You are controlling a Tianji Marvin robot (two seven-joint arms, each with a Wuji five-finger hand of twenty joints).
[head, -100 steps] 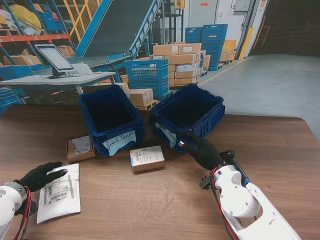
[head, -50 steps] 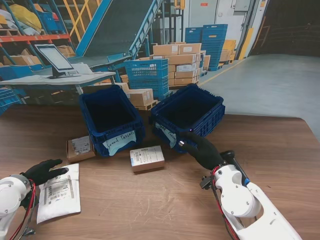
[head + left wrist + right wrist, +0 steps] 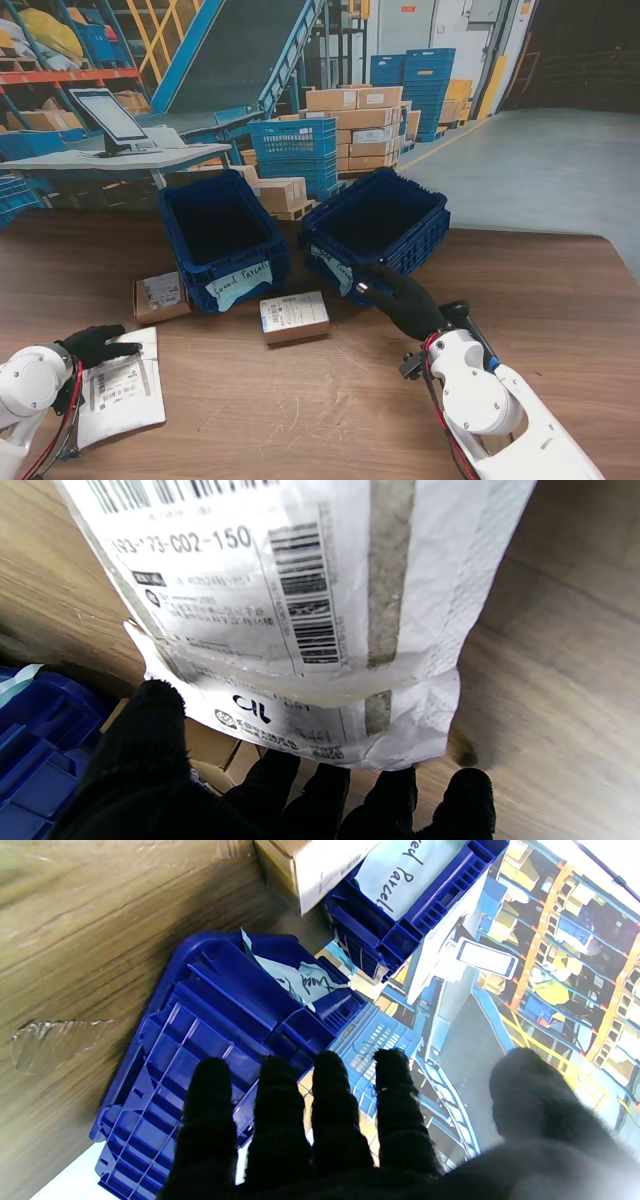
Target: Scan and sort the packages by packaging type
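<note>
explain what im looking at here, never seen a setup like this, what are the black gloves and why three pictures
It is a two-armed robot with black-gloved five-finger hands. One camera looks down from its stand; one sits on each wrist, looking along the fingers.

On the brown wooden table stand two dark blue plastic crates with handwritten labels. Two small cardboard boxes lie nearer to me.

The left hand rests open on a white plastic mailer bag, its barcode label filling the left wrist view. The right hand hovers open by the right crate, holding nothing.

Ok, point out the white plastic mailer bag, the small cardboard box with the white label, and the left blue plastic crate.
White plastic mailer bag [image 3: 122, 388], stand view, its printed label.
Small cardboard box [image 3: 294, 316], stand view, its top face.
Left blue plastic crate [image 3: 175, 236], stand view, its left wall.
</note>
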